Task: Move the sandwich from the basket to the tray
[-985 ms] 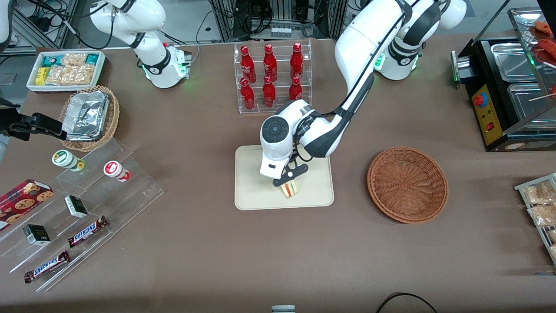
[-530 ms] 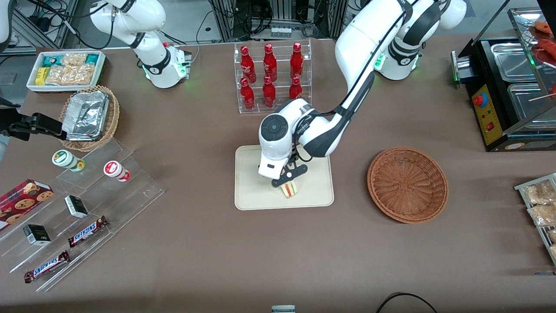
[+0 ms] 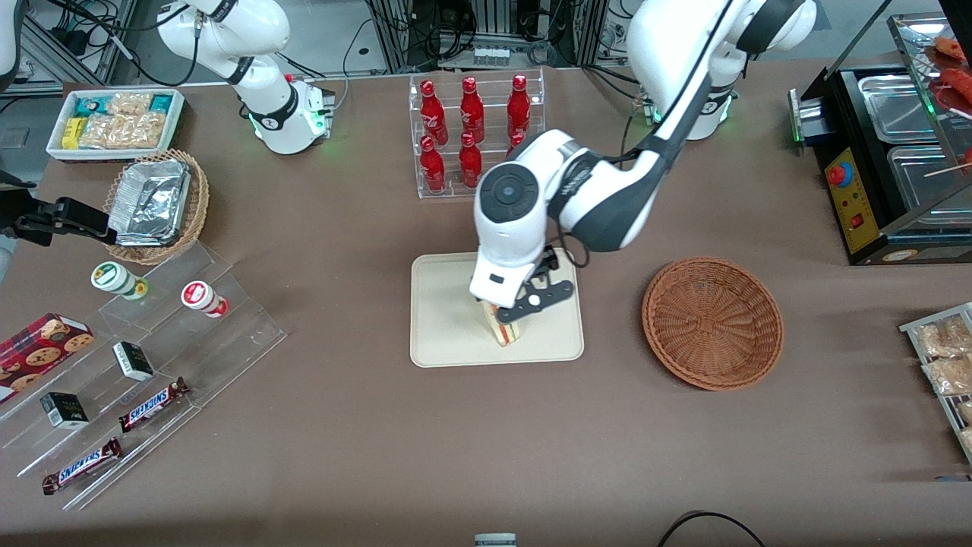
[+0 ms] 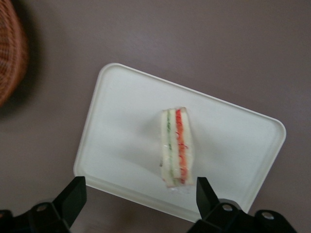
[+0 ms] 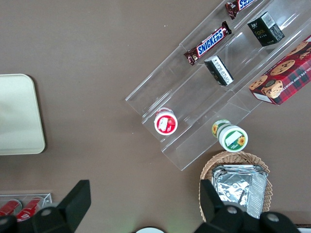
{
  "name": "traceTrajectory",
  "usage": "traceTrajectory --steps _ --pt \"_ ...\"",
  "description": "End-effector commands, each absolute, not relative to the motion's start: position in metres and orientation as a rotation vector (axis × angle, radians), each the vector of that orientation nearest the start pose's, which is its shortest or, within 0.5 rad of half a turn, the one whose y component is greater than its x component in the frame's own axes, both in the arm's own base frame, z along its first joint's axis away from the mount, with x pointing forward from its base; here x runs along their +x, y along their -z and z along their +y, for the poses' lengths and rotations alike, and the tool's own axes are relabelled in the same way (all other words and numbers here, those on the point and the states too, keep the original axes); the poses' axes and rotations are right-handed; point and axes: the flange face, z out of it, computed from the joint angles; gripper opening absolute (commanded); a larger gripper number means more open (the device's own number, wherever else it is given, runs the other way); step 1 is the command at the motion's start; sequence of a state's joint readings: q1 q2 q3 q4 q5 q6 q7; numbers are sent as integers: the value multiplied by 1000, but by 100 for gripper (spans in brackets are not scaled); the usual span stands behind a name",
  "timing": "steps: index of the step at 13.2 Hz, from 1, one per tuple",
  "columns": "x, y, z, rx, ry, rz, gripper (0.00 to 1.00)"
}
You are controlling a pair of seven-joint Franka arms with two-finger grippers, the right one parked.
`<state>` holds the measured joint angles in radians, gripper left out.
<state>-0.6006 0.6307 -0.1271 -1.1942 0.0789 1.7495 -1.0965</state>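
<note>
The hand hung above the tray, over the sandwich, with its fingers spread wide apart and gripping nothing; the wrist view showed both fingers clear of the wedge, well above it. The sandwich rested on the tray, lying toward the rim nearer the front camera, its pale bread and red filling layers showing through the wrap, untouched by the hand. The tray sat flat on the brown surface. Beside it, toward the working arm's end of the surface, stood the reddish-brown basket, apart from the tray and holding nothing visible; its rim also showed in the wrist view. Farther from the front camera than the tray stood a clear rack of red bottles, partly covered by the arm.
</note>
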Motion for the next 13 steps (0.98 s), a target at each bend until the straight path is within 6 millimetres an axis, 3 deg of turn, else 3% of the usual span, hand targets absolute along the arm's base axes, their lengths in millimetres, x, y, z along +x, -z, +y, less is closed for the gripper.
traceTrajectory --steps 1,6,9,11,13 --pt "578 -418 -415 -2994 -86 -578 100" --pt "596 -459 -309 -3039 -119 -304 100" --pt "602 -465 -255 -3075 -170 -124 100" --pt "611 -472 -214 -3078 -174 -189 100" --pt "609 -489 -193 -3103 -177 -135 100"
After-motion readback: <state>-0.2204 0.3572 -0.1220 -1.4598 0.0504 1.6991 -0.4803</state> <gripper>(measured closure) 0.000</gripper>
